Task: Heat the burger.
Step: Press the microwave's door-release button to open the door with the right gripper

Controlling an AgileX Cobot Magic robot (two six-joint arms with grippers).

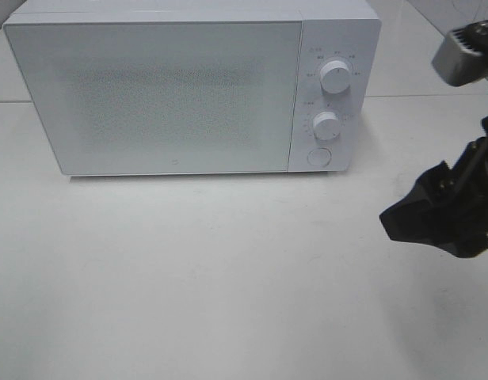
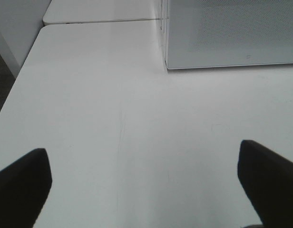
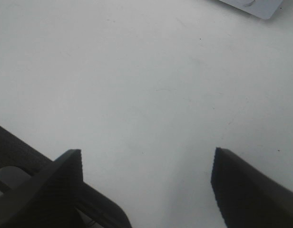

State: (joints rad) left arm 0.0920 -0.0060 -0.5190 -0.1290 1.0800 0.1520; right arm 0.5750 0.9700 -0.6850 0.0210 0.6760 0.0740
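Observation:
No burger shows in any view; it is hidden or out of view. A white microwave (image 1: 188, 91) stands at the back of the white table, its door shut; two round knobs (image 1: 335, 77) and a round button (image 1: 318, 156) sit on its right panel. Its front corner also shows in the left wrist view (image 2: 232, 33). My right gripper (image 1: 410, 218) hovers at the right edge, right of the microwave; in the right wrist view (image 3: 146, 175) it is open and empty over bare table. My left gripper (image 2: 144, 175) is open and empty above the table left of the microwave; it is out of the exterior view.
The white table (image 1: 212, 277) spreads in front of the microwave. A seam to a second table surface (image 2: 99, 14) runs behind it. The table's left edge drops to a dark floor (image 2: 1, 85). A grey part of the right arm (image 1: 466, 51) hangs at the upper right.

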